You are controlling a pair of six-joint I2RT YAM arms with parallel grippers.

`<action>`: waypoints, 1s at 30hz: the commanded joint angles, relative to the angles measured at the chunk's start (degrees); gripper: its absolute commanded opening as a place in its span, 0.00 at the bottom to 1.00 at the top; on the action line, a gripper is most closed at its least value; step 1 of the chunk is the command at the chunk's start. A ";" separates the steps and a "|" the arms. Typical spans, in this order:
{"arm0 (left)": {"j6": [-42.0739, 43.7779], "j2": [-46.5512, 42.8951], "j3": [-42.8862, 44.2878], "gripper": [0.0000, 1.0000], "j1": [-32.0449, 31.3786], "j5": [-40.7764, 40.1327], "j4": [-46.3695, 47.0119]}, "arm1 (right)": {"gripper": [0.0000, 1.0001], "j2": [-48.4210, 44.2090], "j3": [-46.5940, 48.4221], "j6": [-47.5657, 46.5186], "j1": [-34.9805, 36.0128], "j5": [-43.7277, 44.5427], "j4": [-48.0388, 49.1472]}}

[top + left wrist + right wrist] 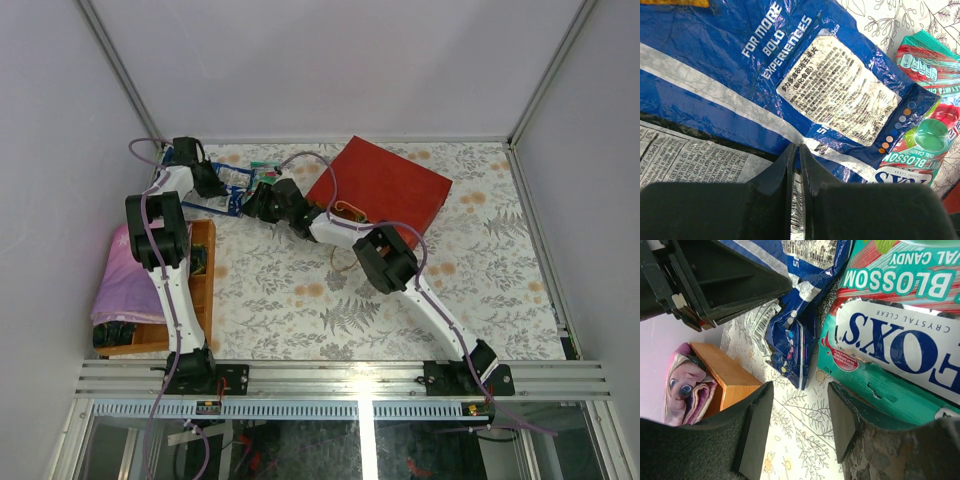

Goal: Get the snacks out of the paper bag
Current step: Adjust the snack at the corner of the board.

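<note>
Currently, the snacks in view are found outside the large red paper shopping bag (385,185), grouped on the patterned tablecloth (300,295) at the far left. The left gripper (796,167) is noted pressed together on the long back seam of a glossy blue-and-white snack pack (740,75). The right gripper (797,427) is recorded with fingers apart and nothing between them, only cloth beneath. A flat teal FOX'S candy pouch (900,340) lies just beside one finger, its lettering running crosswise to the fingers. The bag lies flat, well apart to the right of both grippers, and the right arm is judged nearer. Its long axis is seen slanting from far-left to near-right, and its thin tan twine handles (347,212) suggest a mouth facing the near side. Whether packets are inside cannot be told.
</note>
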 commanded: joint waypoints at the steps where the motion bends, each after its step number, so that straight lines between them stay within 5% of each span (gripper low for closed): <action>1: 1.11 1.25 -1.32 0.06 -0.34 -1.46 -4.21 | 0.54 3.67 4.81 4.80 0.37 1.28 0.60; 15: 1.18 1.18 -1.13 0.06 -0.11 -1.05 -4.22 | 0.46 11.31 14.31 11.18 1.30 0.80 -1.34; 20: 1.19 1.32 -0.93 0.06 0.04 -1.10 -4.22 | 0.29 11.29 14.61 11.38 1.62 0.59 -1.07; 24: 0.89 1.63 -0.58 0.06 0.50 -1.59 -4.22 | 0.01 8.31 10.81 10.53 1.62 1.37 -0.34; 30: -1.55 2.41 0.95 0.03 3.02 -4.19 -4.27 | 0.00 -1.21 -3.71 9.79 1.60 3.96 4.69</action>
